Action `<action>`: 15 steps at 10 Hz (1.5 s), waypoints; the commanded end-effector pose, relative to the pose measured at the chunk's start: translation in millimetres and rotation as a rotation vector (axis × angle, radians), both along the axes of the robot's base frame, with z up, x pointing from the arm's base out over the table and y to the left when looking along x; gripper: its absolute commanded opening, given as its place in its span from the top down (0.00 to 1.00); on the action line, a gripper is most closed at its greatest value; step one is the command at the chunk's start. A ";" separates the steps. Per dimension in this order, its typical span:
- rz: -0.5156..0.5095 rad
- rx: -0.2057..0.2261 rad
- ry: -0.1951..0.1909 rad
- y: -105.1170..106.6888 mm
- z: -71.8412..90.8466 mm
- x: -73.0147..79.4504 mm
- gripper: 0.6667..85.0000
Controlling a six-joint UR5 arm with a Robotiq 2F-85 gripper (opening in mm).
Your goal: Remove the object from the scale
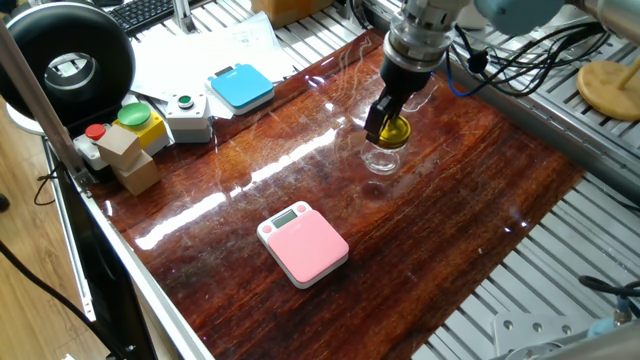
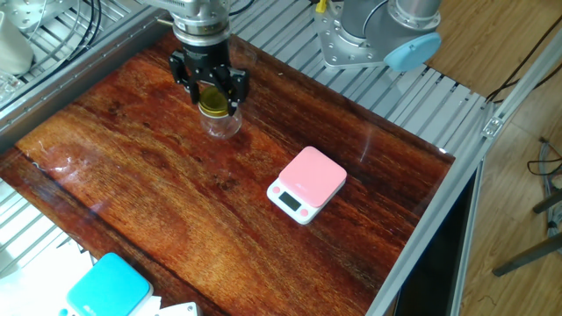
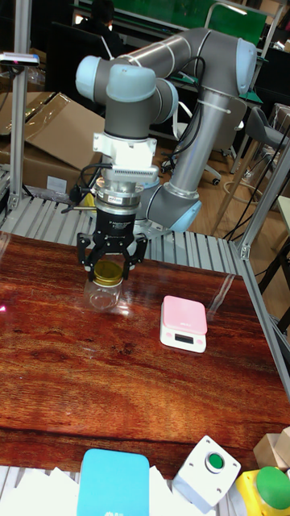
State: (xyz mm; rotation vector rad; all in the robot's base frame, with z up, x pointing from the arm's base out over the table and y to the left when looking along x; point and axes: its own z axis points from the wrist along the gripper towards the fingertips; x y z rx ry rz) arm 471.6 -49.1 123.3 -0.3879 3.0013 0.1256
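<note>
The object, a clear glass jar (image 1: 381,158) (image 2: 221,125) (image 3: 105,297) with a gold lid, is held in the air above the dark wooden table toward its far side. My gripper (image 1: 390,125) (image 2: 212,95) (image 3: 109,262) comes straight down on it, with one finger on each side of the lid, and looks shut on it. The pink scale (image 1: 304,243) (image 2: 307,183) (image 3: 184,321) lies on the table, well apart from the jar. Nothing is on it.
A blue scale (image 1: 241,87) (image 2: 105,285) (image 3: 113,484) lies on papers at one table edge. Beside it are a white button box (image 1: 185,115) and wooden blocks (image 1: 130,160). Metal rails border the table (image 2: 158,228).
</note>
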 end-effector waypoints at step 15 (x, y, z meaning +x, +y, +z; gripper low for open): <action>-0.078 -0.014 -0.007 -9.1 -49.5 20.1 0.90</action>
